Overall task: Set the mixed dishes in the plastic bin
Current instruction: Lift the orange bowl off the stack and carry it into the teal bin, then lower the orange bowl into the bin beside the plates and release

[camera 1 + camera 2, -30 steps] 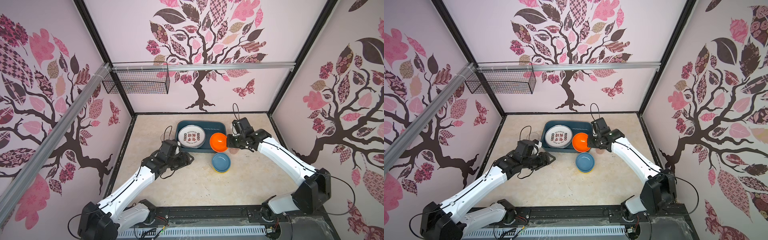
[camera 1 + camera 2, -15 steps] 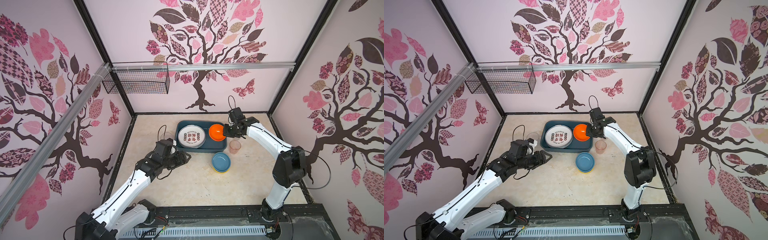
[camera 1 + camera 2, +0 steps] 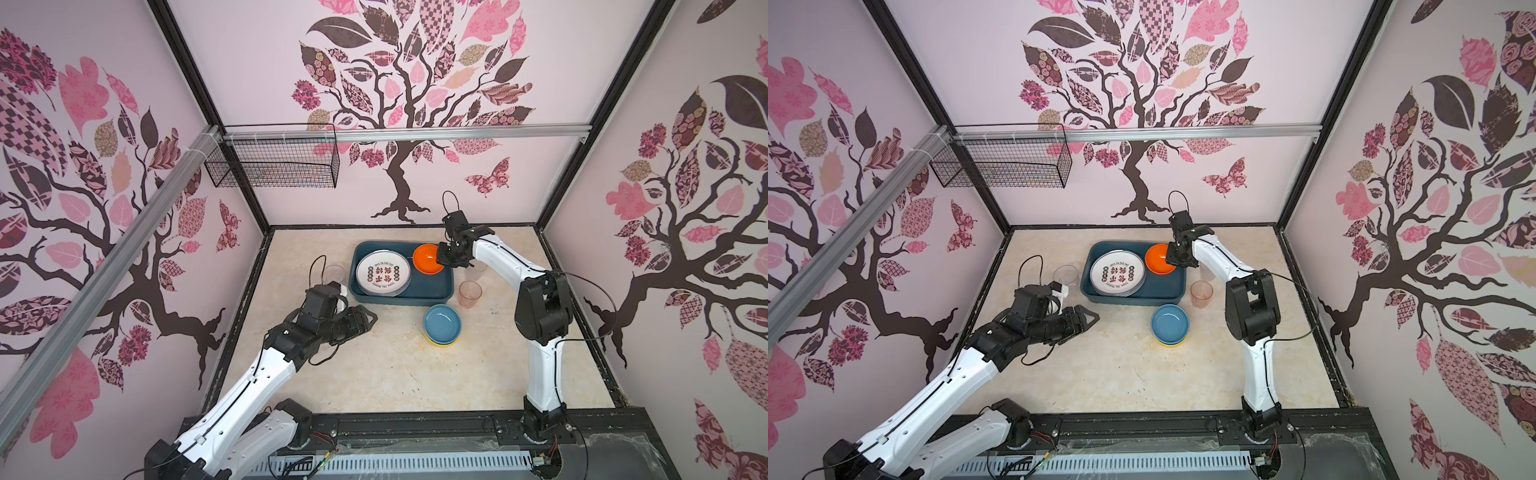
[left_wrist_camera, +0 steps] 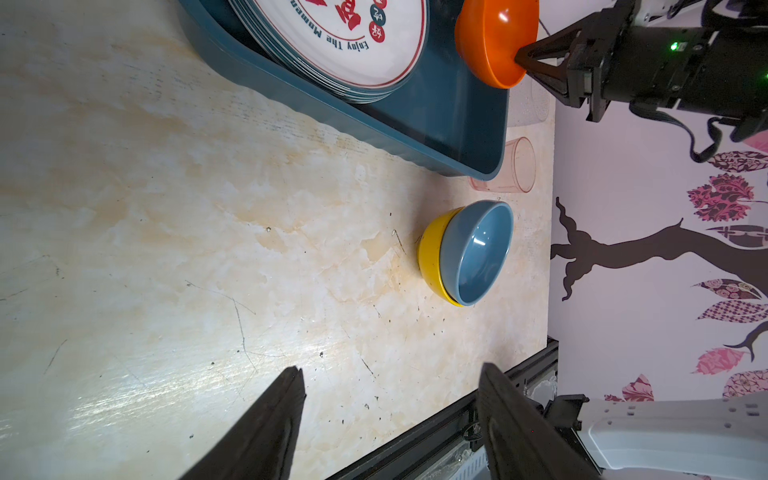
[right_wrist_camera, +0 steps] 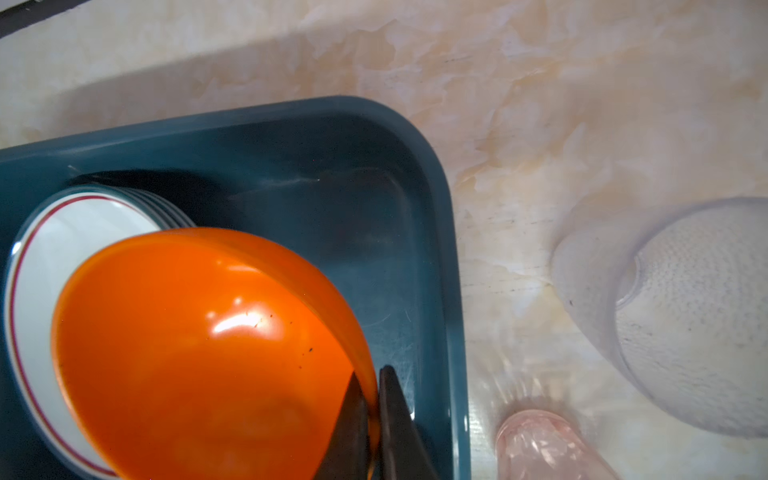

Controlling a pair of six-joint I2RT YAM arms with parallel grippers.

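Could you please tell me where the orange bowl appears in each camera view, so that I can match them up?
In a top view: orange bowl at the bin's far right corner, pinched by the right gripper.
In a top view: same corner, right of the plates.
Left wrist: beside the plates, on the right gripper's tips.
Right wrist: close up, rim between the jaws.
Shared landmark: the stacked plates next to it in the bin.

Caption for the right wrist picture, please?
The right hand grips the orange bowl by its rim over the teal bin, beside stacked plates.
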